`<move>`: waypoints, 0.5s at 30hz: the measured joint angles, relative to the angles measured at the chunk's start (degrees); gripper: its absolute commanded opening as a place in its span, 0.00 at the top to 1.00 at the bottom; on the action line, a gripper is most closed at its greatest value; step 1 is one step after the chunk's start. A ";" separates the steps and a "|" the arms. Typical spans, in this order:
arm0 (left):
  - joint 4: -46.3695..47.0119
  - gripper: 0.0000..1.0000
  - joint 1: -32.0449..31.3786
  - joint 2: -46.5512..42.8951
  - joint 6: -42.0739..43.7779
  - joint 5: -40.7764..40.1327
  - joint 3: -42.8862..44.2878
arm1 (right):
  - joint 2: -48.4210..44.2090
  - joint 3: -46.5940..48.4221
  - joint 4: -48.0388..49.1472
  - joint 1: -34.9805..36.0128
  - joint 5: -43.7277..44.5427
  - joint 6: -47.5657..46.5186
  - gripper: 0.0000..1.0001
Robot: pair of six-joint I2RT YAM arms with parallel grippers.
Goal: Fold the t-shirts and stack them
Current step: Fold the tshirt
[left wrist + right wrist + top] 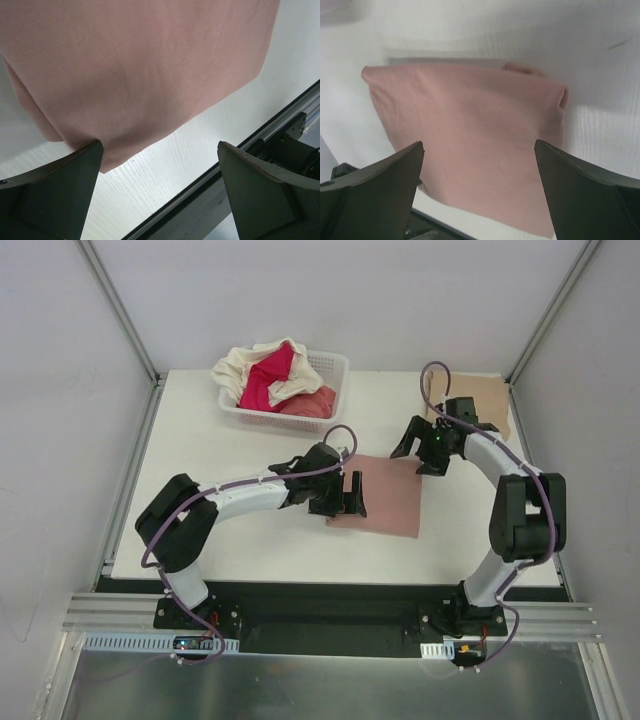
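A dusty-pink t-shirt (385,495) lies folded into a flat rectangle in the middle of the table; it also shows in the left wrist view (135,65) and the right wrist view (475,135). My left gripper (350,502) is open and empty at the shirt's left edge. My right gripper (420,452) is open and empty above the shirt's far right corner. A folded tan t-shirt (490,405) lies at the back right, partly hidden by the right arm. Cream (250,365), magenta (268,380) and coral (310,403) t-shirts sit crumpled in the basket.
A white plastic lattice basket (335,365) stands at the back left of the table (200,440). Grey walls with metal posts enclose three sides. The black front rail (235,160) runs along the near edge.
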 measured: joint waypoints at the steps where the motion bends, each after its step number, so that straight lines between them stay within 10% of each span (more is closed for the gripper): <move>1: 0.11 0.01 0.00 0.37 -0.02 0.00 0.00 | 1.60 0.94 0.09 0.02 0.13 -0.13 0.03; 15: 2.67 0.01 0.79 2.67 -0.20 0.28 -1.53 | 12.26 10.62 -2.58 0.24 2.95 -2.99 0.03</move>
